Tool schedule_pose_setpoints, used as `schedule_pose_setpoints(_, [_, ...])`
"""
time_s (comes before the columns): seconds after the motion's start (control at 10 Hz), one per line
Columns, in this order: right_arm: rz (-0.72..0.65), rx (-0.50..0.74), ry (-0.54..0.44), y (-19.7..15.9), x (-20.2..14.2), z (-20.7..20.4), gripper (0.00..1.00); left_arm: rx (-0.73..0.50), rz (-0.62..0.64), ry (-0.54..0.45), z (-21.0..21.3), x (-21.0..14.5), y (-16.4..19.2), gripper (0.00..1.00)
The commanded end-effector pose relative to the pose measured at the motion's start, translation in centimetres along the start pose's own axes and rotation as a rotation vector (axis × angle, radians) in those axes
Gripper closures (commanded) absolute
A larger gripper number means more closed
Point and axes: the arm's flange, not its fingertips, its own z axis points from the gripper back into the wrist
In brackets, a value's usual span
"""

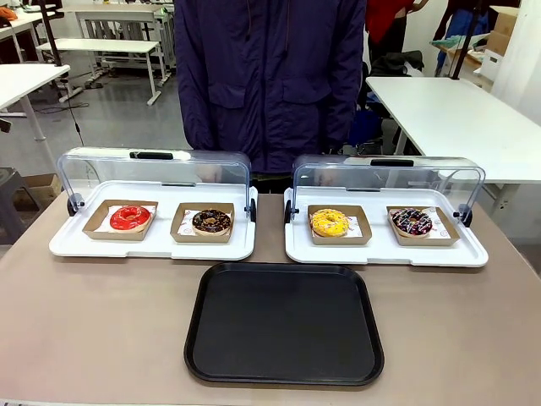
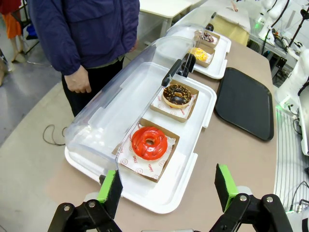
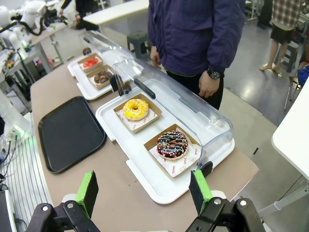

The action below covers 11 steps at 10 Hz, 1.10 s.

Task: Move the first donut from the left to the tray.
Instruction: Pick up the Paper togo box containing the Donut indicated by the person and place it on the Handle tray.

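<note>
Two white trays (image 1: 152, 249) and a black tray (image 1: 284, 326) share a brown table (image 1: 93, 338).

From my remote station I see a taupe worktable (image 1: 93, 338) standing on a smooth grey floor (image 1: 118, 118), which reflects the room light in pale patches. Behind it stand a left white table (image 1: 25, 80) on white legs, a white bench (image 1: 101, 44) farther back, and a large right white table (image 1: 456, 118). A cardboard box (image 1: 507, 25) sits at the far right, near the back of the room.
</note>
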Motion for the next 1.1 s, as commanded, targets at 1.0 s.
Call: schedule_pose_setpoints(1.0, [0.02, 0.003, -0.02, -0.1, 0.1, 0.03, 0.0, -0.003, -0.003, 0.003, 0.01, 0.1, -0.09, 0.0])
